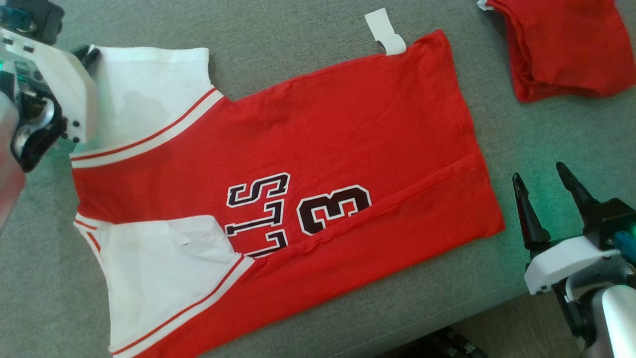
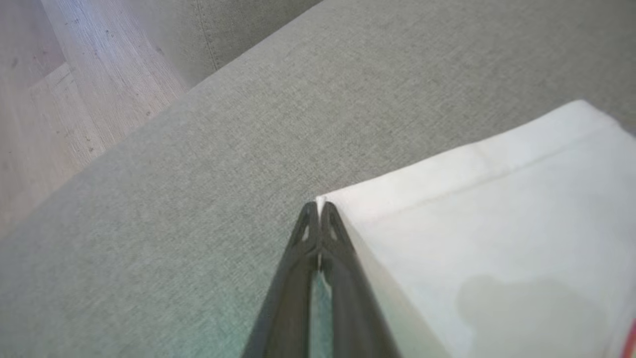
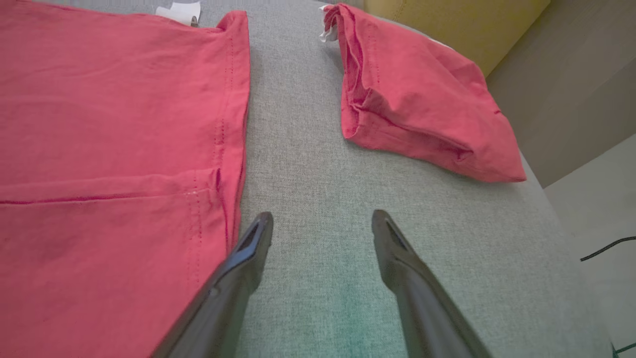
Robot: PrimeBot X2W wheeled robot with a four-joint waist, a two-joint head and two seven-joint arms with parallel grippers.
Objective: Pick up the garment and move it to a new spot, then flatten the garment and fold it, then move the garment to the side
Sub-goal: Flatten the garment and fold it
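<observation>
In the head view, a red shirt (image 1: 318, 149) is seen spread flat on a grey cushion (image 1: 298, 25), one long edge folded over its print. The left gripper (image 1: 89, 52) is placed at the corner of a white sleeve (image 1: 144, 89). The right gripper (image 1: 539, 174) is held just beside the shirt's hem. A folded red cloth (image 1: 566, 44) is laid apart from that hem. In the left wrist view, the jaws are pressed together, pinching the sleeve's corner. In the right wrist view, the jaws are spread over bare cushion beside the hem.

A grey woven sofa seat (image 1: 308, 30) spreads across the scene under even light. Pale wood-grain floor (image 2: 44, 99) lies past its left edge. At the far right stands mustard-yellow upholstery (image 3: 447, 20), with a dark cable (image 3: 608, 247) on the floor nearby.
</observation>
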